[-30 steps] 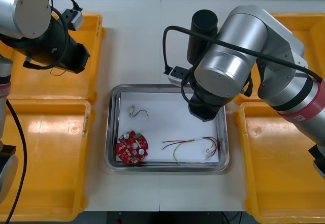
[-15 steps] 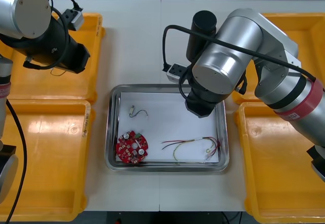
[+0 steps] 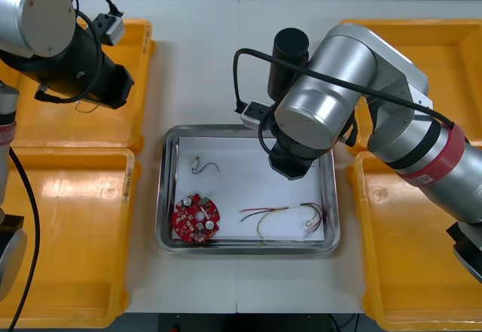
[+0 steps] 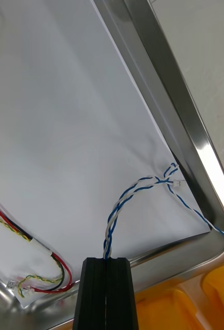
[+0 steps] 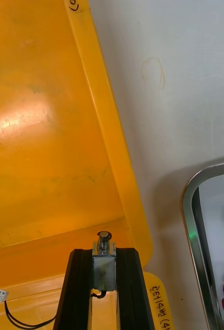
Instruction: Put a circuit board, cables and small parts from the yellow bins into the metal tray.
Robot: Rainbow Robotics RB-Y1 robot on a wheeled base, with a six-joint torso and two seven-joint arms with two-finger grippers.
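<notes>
Pinched at one end by the right gripper (image 4: 105, 262), fingers pressed almost together on it: the twisted blue and white cable (image 4: 135, 192). Thin and limp, wound tight near the fingertips, then unravelling into separate leads with a small pale connector. Trailing forward from the fingertips onto the white liner of the metal tray (image 4: 169, 105), close to the rim corner ahead, one lead straying toward the rim. Not yet let go, so judged mid-delivery.

Off to one side of those fingers, already lying in the tray: the red and yellow cable (image 4: 54, 264). Also delivered, farther across the tray from this gripper: the round red circuit board (image 3: 196, 218) and a small metal part with a short wire (image 3: 199, 165).

At the left gripper (image 5: 104, 251), above a yellow bin (image 5: 39, 129) beside the tray: fingers clamped on a second small metal part (image 5: 104, 260), held apart by its width. Beside the base of those fingers, the held part's own black wire, hanging.

Probably left: release of the blue and white cable, then delivery of the held part.
</notes>
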